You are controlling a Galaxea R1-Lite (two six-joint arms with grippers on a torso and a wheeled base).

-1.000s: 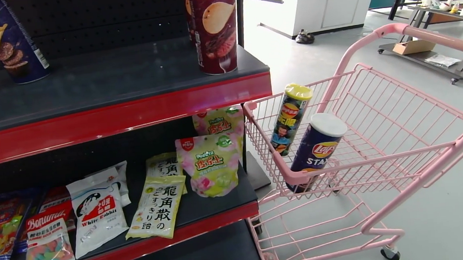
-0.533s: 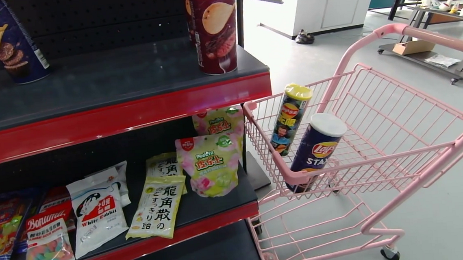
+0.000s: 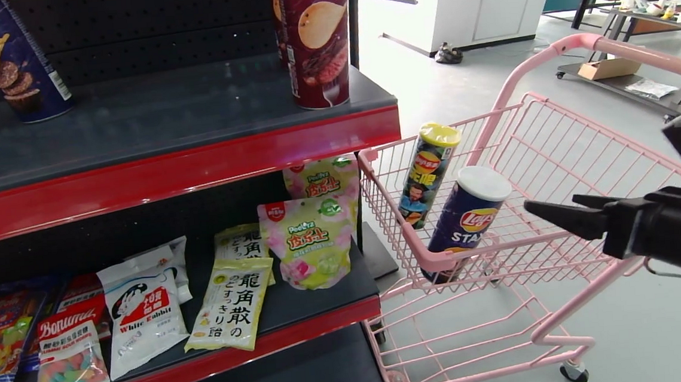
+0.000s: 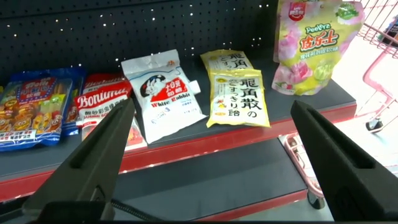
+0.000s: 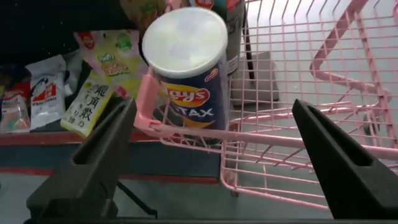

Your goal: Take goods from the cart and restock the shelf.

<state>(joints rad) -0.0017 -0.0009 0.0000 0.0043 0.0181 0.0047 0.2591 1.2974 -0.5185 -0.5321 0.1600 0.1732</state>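
Note:
A dark blue chips can with a white lid point(image 3: 468, 221) leans in the near left corner of the pink cart point(image 3: 435, 261). A yellow-lidded can point(image 3: 429, 170) stands behind it. My right gripper point(image 3: 551, 203) hovers open over the basket, to the right of the blue can and pointing at it. From the right wrist, the blue can point(image 5: 186, 81) sits between and beyond the spread fingers of that gripper point(image 5: 212, 106), apart from them. My left gripper point(image 4: 212, 104) is open and empty in front of the lower shelf point(image 4: 186, 146).
The upper shelf point(image 3: 161, 113) holds a dark blue can point(image 3: 11, 64) at the left and a maroon can point(image 3: 315, 43) at the right, with bare space between. Snack bags point(image 3: 231, 303) line the lower shelf. A rolling rack point(image 3: 639, 86) stands far right.
My right arm has come into the head view from the right; its open gripper now hangs over the cart basket. Cans, cart and shelf goods have not moved.

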